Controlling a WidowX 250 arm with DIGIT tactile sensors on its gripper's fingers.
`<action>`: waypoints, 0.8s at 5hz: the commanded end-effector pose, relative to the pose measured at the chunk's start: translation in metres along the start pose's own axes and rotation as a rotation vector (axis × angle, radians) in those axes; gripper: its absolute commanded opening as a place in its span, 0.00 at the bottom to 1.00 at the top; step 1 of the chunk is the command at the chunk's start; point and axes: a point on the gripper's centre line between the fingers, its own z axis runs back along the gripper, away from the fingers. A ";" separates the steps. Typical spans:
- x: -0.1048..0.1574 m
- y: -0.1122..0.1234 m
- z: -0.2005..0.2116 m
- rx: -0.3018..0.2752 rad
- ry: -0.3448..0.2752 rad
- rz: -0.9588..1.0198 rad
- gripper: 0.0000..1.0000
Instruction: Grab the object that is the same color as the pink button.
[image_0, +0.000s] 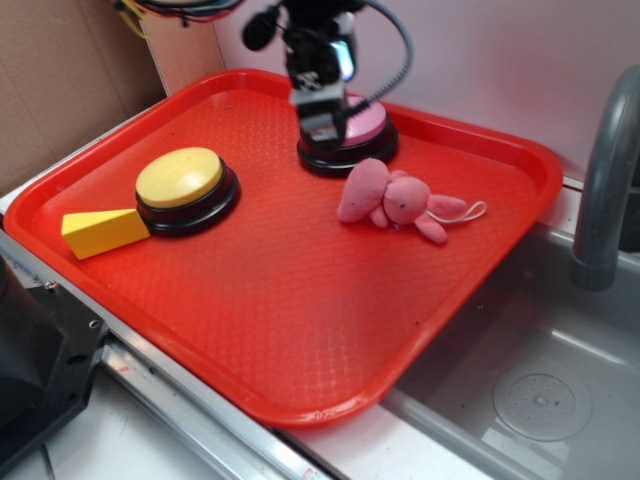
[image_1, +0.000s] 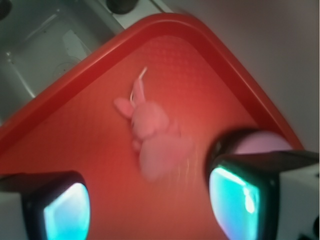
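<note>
While hovering near the pink button:
Gripper: jaws spread, holding nothing, likely lining up on the matching colour.
Pink bunny toy: lies flat just beside the button, untouched.
Red tray: corrals everything.
Yellow button: distractor, well apart.

Pink bunny toy beside pink button
</note>
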 end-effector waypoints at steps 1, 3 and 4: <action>0.017 0.005 -0.034 -0.044 -0.061 -0.103 1.00; 0.015 0.004 -0.064 -0.069 -0.038 -0.130 1.00; 0.015 0.003 -0.072 -0.082 -0.034 -0.153 1.00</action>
